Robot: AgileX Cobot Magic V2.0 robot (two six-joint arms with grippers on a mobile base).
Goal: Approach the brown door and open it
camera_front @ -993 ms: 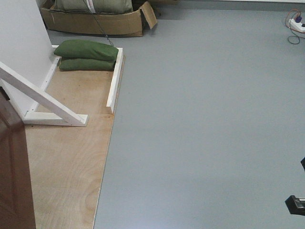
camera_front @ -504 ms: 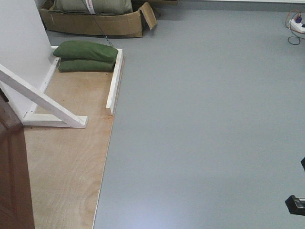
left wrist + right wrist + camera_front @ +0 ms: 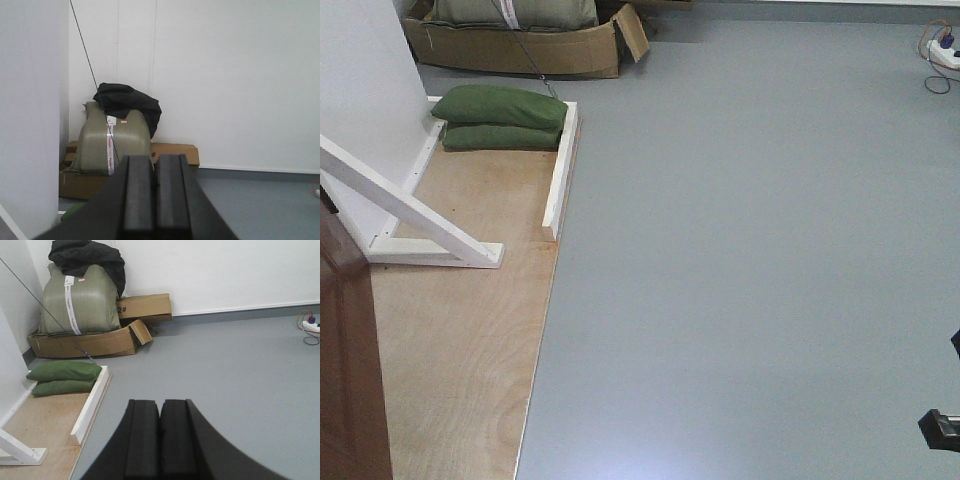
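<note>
The brown door [image 3: 348,370] shows only as a glossy reddish-brown slab at the lower left edge of the front view, standing on a plywood base [image 3: 460,340]. Its handle, keys and latch plate are out of view. My left gripper [image 3: 154,159] is shut and empty, pointing at the far white wall and a stacked sack. My right gripper [image 3: 160,404] is shut and empty, held above the grey floor. A dark bit of my right arm [image 3: 940,425] shows at the front view's lower right edge.
A white brace beam [image 3: 410,212] slants from the white wall panel [image 3: 365,90] down to the plywood. A white rail [image 3: 560,165] edges the base. Two green sandbags [image 3: 500,115] lie at its far end. A cardboard box [image 3: 520,45] with a sack sits behind. A power strip [image 3: 942,50] lies far right.
The view has hardly changed: the door edge, brace and sandbags are almost where they were in the front view. Both grippers stay shut.
</note>
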